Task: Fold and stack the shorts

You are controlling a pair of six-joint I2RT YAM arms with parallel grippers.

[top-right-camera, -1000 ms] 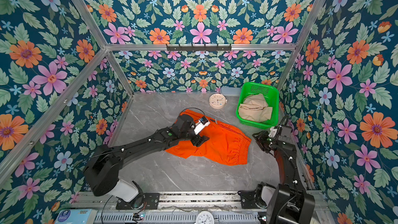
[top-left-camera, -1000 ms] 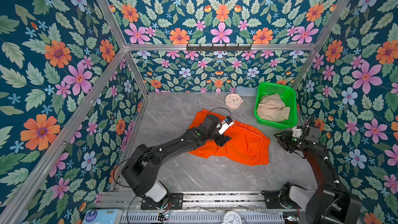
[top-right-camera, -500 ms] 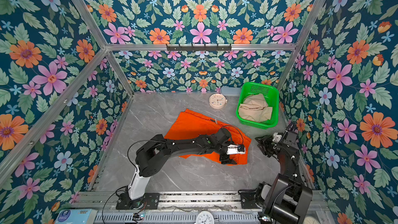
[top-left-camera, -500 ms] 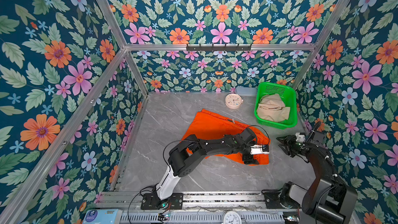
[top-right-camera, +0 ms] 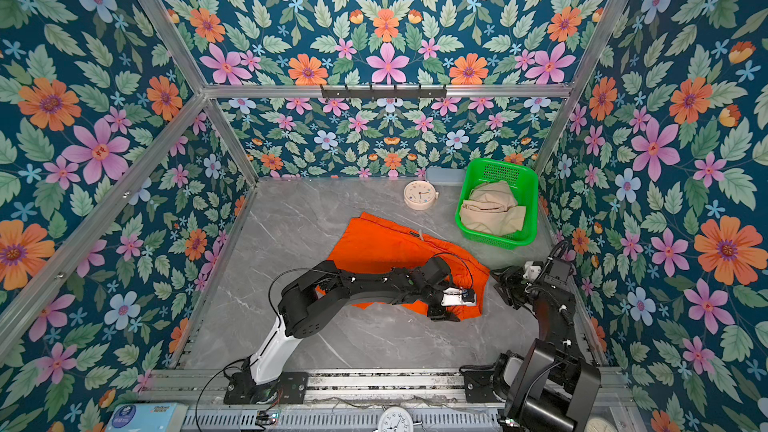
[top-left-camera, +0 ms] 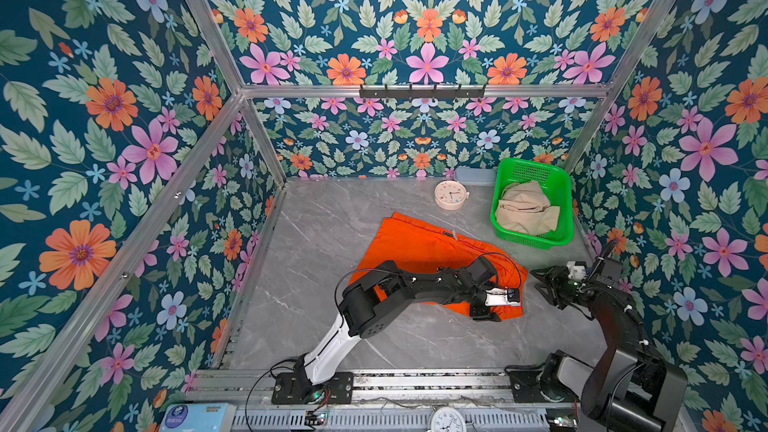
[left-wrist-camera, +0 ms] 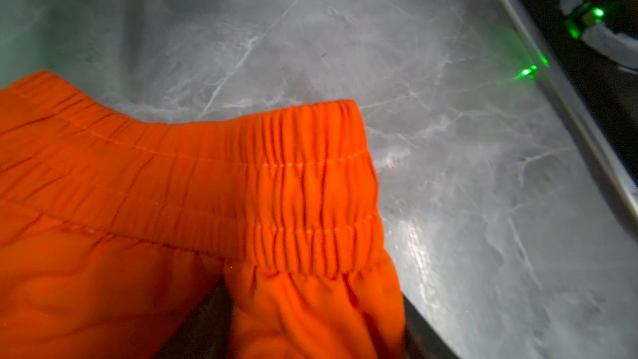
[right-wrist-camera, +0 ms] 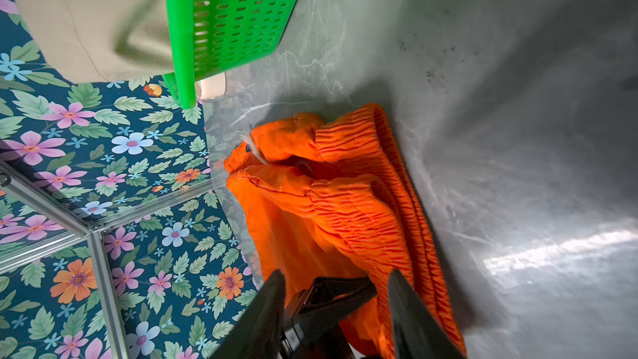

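Note:
The orange shorts (top-left-camera: 419, 249) (top-right-camera: 386, 245) lie spread on the grey table, and a white drawstring (top-left-camera: 455, 236) shows at their far edge. My left gripper (top-left-camera: 505, 309) (top-right-camera: 457, 311) sits at their near right waist corner. In the left wrist view the gathered waistband (left-wrist-camera: 303, 181) bunches between the fingers of my left gripper (left-wrist-camera: 310, 333), which stand apart. My right gripper (top-left-camera: 544, 284) (right-wrist-camera: 336, 278) hangs open just right of that corner, holding nothing. The beige shorts (top-left-camera: 525, 209) (top-right-camera: 490, 209) lie crumpled in the green basket (top-left-camera: 532, 164) (right-wrist-camera: 228, 12).
A round pink clock (top-left-camera: 451, 195) and a small pale box (top-left-camera: 476, 175) stand at the back wall, left of the basket. Floral walls close in three sides. The arm bases and a metal rail (top-left-camera: 415, 384) line the near edge, with a second clock (top-left-camera: 446, 421) below.
My left arm swung from over the shorts' middle across to their near right waist corner, and its jaws narrowed. My right gripper came slightly nearer and opened a little.

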